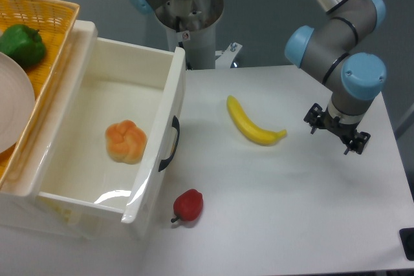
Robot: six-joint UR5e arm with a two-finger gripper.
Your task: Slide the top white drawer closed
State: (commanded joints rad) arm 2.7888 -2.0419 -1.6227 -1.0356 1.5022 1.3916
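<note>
Nearest the camera, a red pepper (188, 205) lies on the white bench (291, 224), just beside the front corner of the top white drawer (158, 140), which stands pulled far out at the left with its black arched handle (171, 143) facing the open bench. Inside the drawer sits an orange bun-like piece (126, 141), apart from the walls. Right of the drawer front there is bare bench all the way across, broken only by a banana (252, 124) lying in the middle. Further right, near the bench's right edge, the pincer (336, 132) hangs from the arm with nothing in it; how wide it stands I cannot tell from this angle. At the far left, a yellow basket (45, 17) holds a green pepper (21, 44) and a white plate (14, 105).
</note>
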